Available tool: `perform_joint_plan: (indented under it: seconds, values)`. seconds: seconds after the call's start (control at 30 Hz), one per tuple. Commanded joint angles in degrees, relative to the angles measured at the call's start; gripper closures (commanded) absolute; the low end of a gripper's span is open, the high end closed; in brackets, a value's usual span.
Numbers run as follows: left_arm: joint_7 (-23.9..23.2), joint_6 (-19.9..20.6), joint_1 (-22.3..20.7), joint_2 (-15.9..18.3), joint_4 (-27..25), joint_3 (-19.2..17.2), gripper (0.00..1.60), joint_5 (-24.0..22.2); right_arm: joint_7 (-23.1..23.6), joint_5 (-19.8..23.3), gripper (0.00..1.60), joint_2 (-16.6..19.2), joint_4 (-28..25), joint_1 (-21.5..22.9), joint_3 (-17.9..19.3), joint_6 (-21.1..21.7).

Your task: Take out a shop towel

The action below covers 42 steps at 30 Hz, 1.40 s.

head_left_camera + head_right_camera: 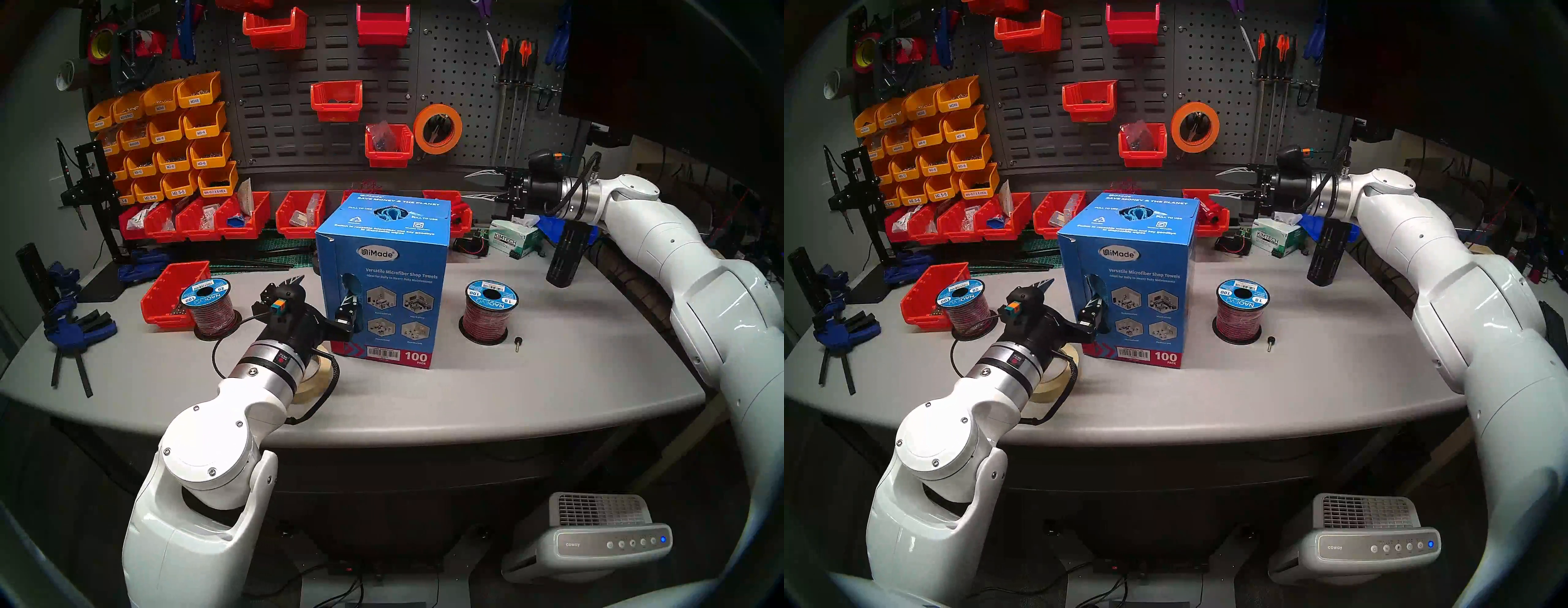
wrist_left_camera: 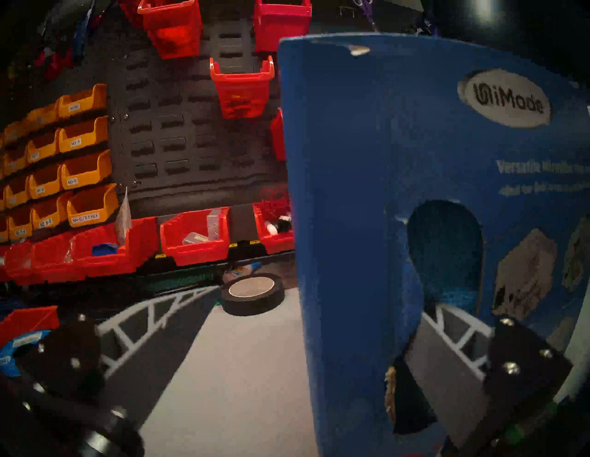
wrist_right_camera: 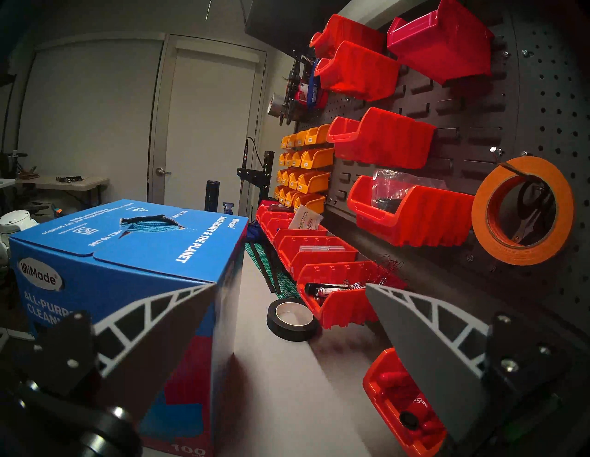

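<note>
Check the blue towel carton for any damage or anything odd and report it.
The blue carton has a small tear at its top front-left corner, with pale cardboard showing. Its front-left edge has an arched hole with blue towel inside; the left gripper straddles that corner, open.

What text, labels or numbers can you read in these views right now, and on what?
"UniMade", "Versatile Microfiber Shop Towels", "100 PACK", "SAVE MONEY & THE PLANET", "PULL TO USE": blue carton
"KIMTECH": green-and-white tissue box
"NAOEVO", "100": both wire spools
"coway": air purifier
"M3X6", "M3-4", "M2.5-5": yellow bins
The carton's fine print and barcode digits are too small to read.
</note>
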Motion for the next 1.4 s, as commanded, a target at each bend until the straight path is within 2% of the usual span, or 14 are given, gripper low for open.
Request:
perform_joint_plan:
  seconds: [0.0, 0.13, 0.33, 0.57, 0.7, 0.77, 1.07, 1.23, 1.37]
  values:
    - [-0.5, -3.4, -4.2, 1.8, -4.4, -3.4, 0.00, 0.9, -0.1, 0.7, 0.00, 0.1, -0.1, 3.0, 0.7, -0.1]
    - [-2.4, -4.4, -5.5, 3.0, -4.4, -6.1, 0.00, 0.3, -0.1, 0.7, 0.00, 0.4, 0.0, 3.4, 0.7, -0.1]
    - [-4.2, -5.1, -5.6, 4.0, -4.4, -8.0, 0.00, -0.4, -0.1, 0.9, 0.00, 0.6, 0.1, 3.4, 0.7, -0.3]
    - [-7.8, -5.0, -3.1, 5.3, -4.4, -9.8, 0.00, -3.0, -0.1, 1.1, 0.00, 0.6, 0.3, 3.2, 0.7, -0.6]
    - [-9.5, -2.8, -1.0, 5.2, -4.4, -9.6, 0.00, -4.7, -0.1, 1.3, 0.00, 0.5, 0.4, 3.0, 0.6, -0.9]
    - [-9.8, -0.3, 0.9, 4.8, -4.4, -8.8, 0.00, -5.1, -0.1, 1.4, 0.00, 0.3, 0.5, 2.9, 0.6, -1.1]
    - [-9.7, 4.3, 1.6, 4.6, -4.4, -7.7, 0.00, -5.4, -0.1, 1.7, 0.00, 0.2, 0.7, 2.8, 0.2, -1.6]
    - [-9.8, 5.5, 0.7, 6.1, -4.4, -10.5, 0.00, -4.7, -0.1, 1.8, 0.00, 0.2, 0.7, 2.8, 0.1, -1.9]
    - [-9.9, 5.7, -0.3, 6.9, -4.4, -14.3, 0.00, -4.9, -0.1, 1.7, 0.00, 0.3, 0.7, 2.8, 0.1, -2.0]
